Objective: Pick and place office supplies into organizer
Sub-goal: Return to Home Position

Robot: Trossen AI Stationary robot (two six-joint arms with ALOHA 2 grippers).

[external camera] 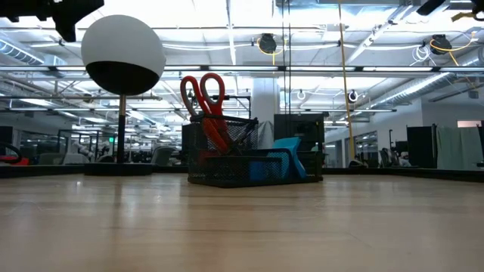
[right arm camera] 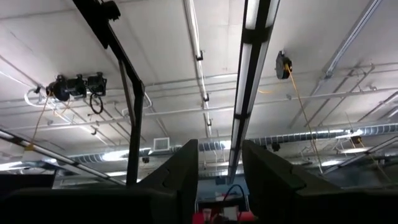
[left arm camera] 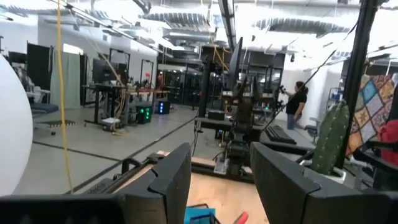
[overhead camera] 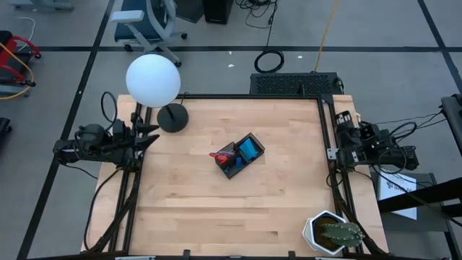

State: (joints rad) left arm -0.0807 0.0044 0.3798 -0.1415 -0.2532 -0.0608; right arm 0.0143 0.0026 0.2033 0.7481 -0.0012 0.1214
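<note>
Red scissors (external camera: 205, 110) upright in organizer (external camera: 253, 170)

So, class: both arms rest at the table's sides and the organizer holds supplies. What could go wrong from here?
1. The red-handled scissors stand well above the organizer rim; a knock could tip them over.
2. The left gripper sits close to the globe lamp; its next move might strike it.
3. The potted cactus sits at the table corner on the right gripper side; a sweep there could push it off.
</note>
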